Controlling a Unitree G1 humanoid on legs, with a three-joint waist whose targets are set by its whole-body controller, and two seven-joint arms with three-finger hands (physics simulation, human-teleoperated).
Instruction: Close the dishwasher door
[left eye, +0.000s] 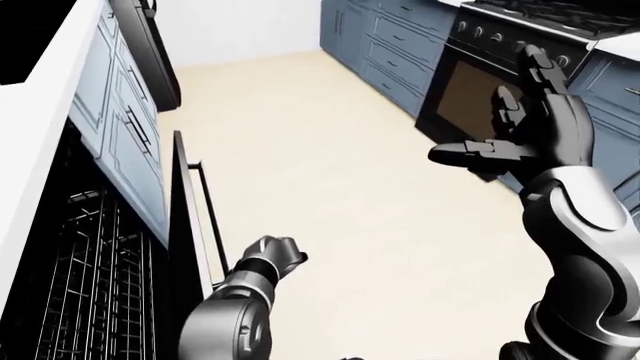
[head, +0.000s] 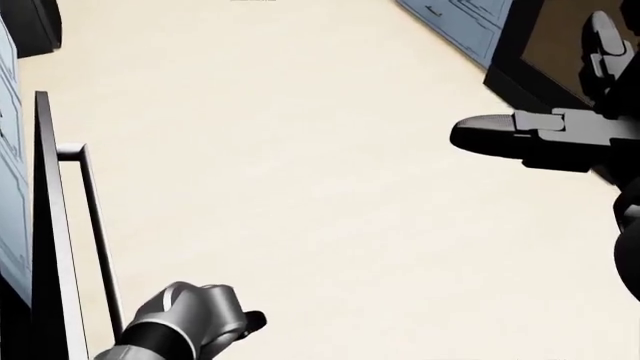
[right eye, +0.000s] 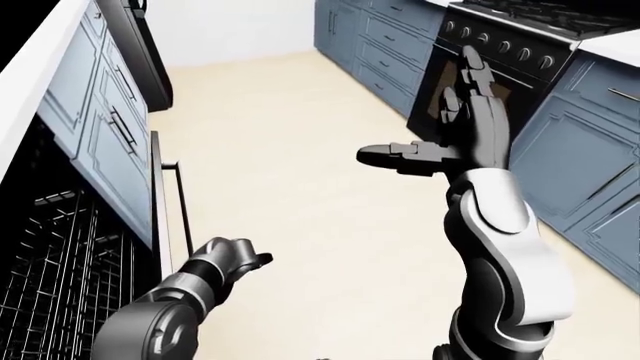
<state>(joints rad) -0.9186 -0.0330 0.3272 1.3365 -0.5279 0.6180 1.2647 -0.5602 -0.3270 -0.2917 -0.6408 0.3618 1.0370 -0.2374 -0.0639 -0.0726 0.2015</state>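
Note:
The dishwasher door (left eye: 183, 225) stands almost upright at the left of the left-eye view, a narrow gap away from the cabinet face. Its bar handle (left eye: 210, 217) faces the floor side. Behind the door the dark cavity shows wire racks (left eye: 85, 285). My left hand (left eye: 285, 259) is curled into a fist just right of the handle's lower end, holding nothing; whether it touches the handle I cannot tell. My right hand (left eye: 497, 120) is raised at the right, fingers spread open and empty, far from the door.
Blue cabinets (left eye: 125, 131) under a white counter (left eye: 40, 97) run along the left. A black oven (left eye: 480, 75) and more blue cabinets (left eye: 385, 45) line the right. Cream floor (left eye: 330, 172) lies between them.

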